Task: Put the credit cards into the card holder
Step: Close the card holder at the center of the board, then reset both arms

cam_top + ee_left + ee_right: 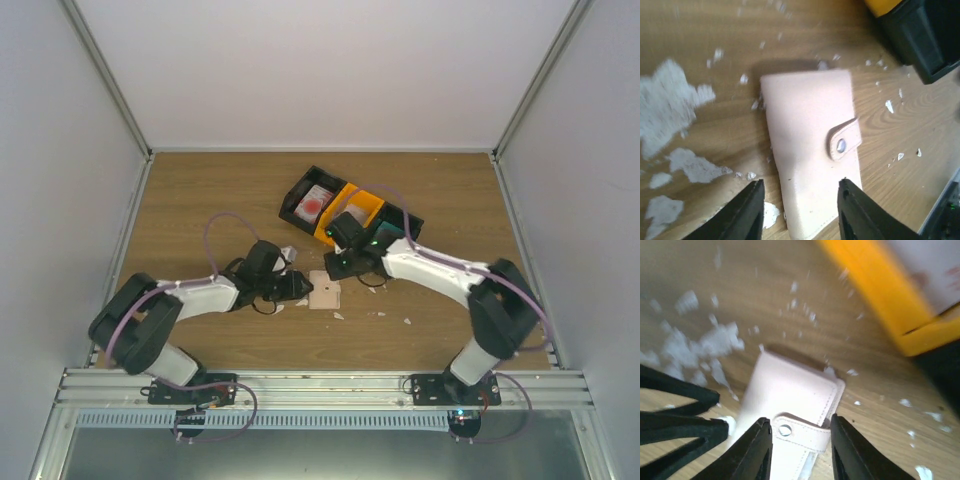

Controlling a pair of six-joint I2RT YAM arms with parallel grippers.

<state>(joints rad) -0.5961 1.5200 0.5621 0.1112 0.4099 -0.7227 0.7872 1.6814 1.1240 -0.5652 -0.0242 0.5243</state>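
Observation:
The card holder (pixel 325 291) lies flat and closed on the wood table, pale beige, its snap tab (pixel 843 144) fastened. My left gripper (pixel 800 187) hovers open over its near end, one finger to each side, gripping nothing. My right gripper (pixel 801 422) comes from the opposite side and is open too, its fingers either side of the snap tab (pixel 802 432) with gaps showing. A white credit card with a red mark (pixel 315 204) lies in the black bin (pixel 297 200). A pale card (pixel 935 270) lies in the orange bin (pixel 875 290).
Small white scraps (pixel 667 102) are scattered on the table around the holder. The orange bin (pixel 372 206) and another black bin (pixel 408 222) sit just behind my right gripper (pixel 340 263). My left gripper (pixel 300 287) nearly meets it over the holder.

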